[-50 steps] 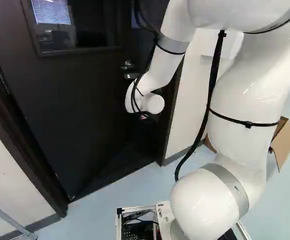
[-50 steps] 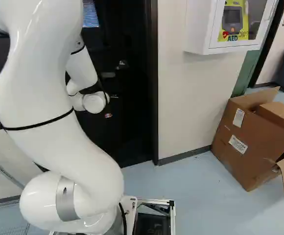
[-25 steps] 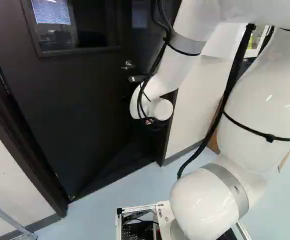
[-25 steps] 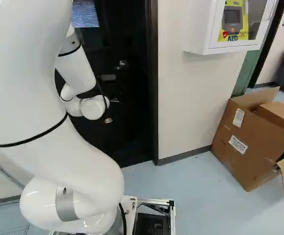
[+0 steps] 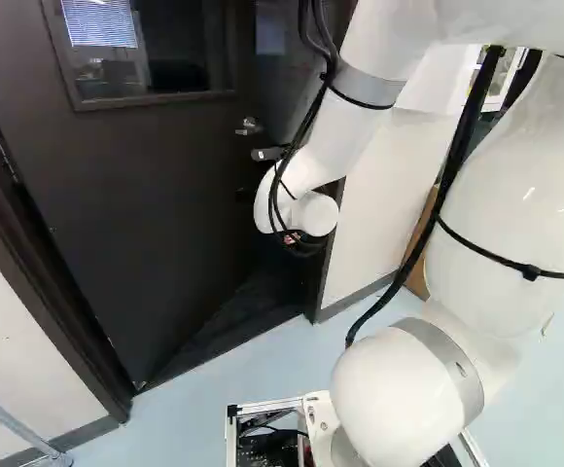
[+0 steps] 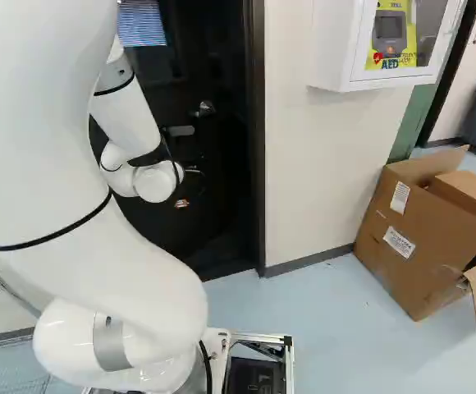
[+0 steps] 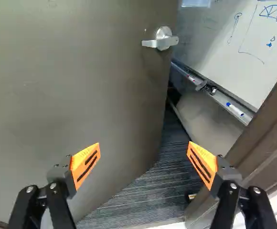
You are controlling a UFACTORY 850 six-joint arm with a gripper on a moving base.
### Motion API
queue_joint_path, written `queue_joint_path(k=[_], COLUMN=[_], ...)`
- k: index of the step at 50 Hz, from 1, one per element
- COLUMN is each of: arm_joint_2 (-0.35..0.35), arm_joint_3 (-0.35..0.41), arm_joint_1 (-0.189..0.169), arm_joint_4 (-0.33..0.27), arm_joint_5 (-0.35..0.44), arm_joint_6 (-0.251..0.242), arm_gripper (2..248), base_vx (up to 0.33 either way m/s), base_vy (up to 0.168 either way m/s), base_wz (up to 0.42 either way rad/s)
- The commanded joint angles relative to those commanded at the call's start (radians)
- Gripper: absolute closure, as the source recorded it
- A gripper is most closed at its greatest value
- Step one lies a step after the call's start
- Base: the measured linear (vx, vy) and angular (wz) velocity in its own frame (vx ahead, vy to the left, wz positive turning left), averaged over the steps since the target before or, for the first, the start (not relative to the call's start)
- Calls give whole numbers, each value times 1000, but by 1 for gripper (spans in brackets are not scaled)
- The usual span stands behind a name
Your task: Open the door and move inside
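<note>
The gripper (image 5: 303, 245) hangs beyond the arm's wrist in front of the dark door (image 5: 146, 214), low by its free edge. Seen from the wrist, the gripper (image 7: 143, 160) has its orange-padded fingers wide apart with nothing between them. The door (image 7: 81, 86) stands ajar, swung inward. One finger is over the door's face, the other toward the brown door frame (image 7: 258, 129). The silver lever handle (image 7: 161, 40) is ahead of the gripper, near the door's free edge, untouched. That handle (image 5: 249, 126) shows above the wrist in the left base view.
Through the gap are dark ribbed flooring (image 7: 157, 183) and a whiteboard (image 7: 243, 47) with a marker tray (image 7: 224, 100). Right of the doorway are a wall (image 6: 312, 180), a white AED cabinet (image 6: 336, 49) and an open cardboard box (image 6: 414, 238). A wire rack (image 5: 10, 423) stands left.
The arm has swung, its wrist and gripper shifting slightly right in the left base view. Most of this came in the first half second. Base and door show no shift.
</note>
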Motion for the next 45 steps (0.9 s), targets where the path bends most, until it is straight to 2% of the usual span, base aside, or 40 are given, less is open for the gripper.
queue_joint_path(k=[27, 45], arm_joint_2=[0, 0], arm_joint_3=[0, 0], arm_joint_1=[0, 0], arm_joint_4=[0, 0], arm_joint_5=[0, 0], arm_joint_6=[0, 0], arm_gripper=[3, 3], base_vx=[15, 79], base_vy=[9, 15], base_wz=[25, -217])
